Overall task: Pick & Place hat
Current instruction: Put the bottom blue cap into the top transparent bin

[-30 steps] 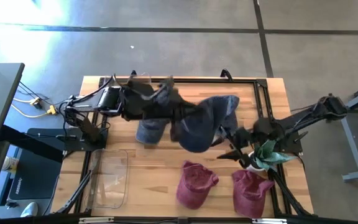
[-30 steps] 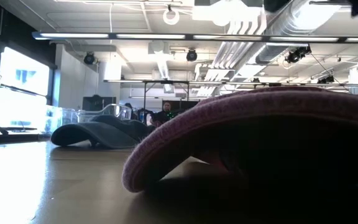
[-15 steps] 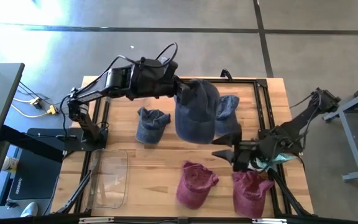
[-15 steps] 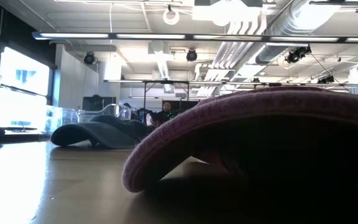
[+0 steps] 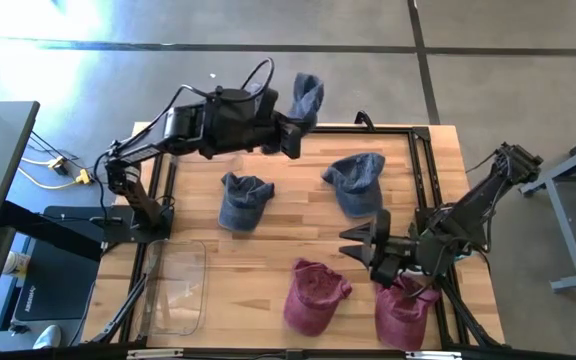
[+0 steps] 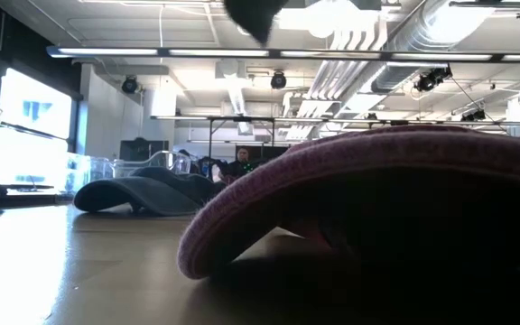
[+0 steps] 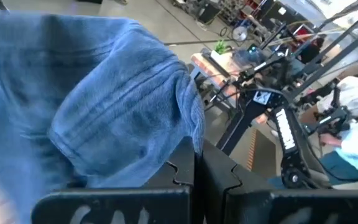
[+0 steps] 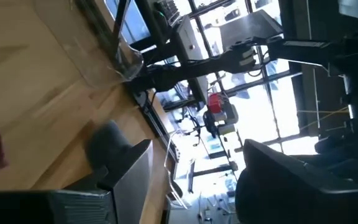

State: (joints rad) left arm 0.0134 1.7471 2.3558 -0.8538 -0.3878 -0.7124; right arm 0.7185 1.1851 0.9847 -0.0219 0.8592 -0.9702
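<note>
My left gripper [image 5: 292,134] is raised over the table's far edge and shut on a blue denim hat [image 5: 307,96], which fills the left wrist view [image 7: 98,99]. Two more blue hats [image 5: 245,198] [image 5: 356,181] lie on the table's middle. Two maroon hats [image 5: 316,295] [image 5: 405,306] lie by the near edge. One of them fills the low view [image 6: 377,181]. My right gripper [image 5: 365,251] is open, touches nothing and hovers just left of the right maroon hat. My left gripper pinches the blue hat's cloth [image 7: 182,140] between its two shut fingers [image 7: 166,186]; which part of the hat that is, I cannot tell. The hat is lifted clear of the table and bunches up beyond the fingertips.
A clear plastic container [image 5: 177,285] sits at the table's near left corner and also shows in the right wrist view [image 8: 114,59]. A black frame [image 5: 420,160] runs along the table's far and right edges. Bare wood lies between the blue and maroon hats.
My left gripper has carried the blue hat from over the table's middle toward the far edge. The hat, spread wide before, now sits bunched beyond that edge. My right gripper has turned nearly in place, staying open.
</note>
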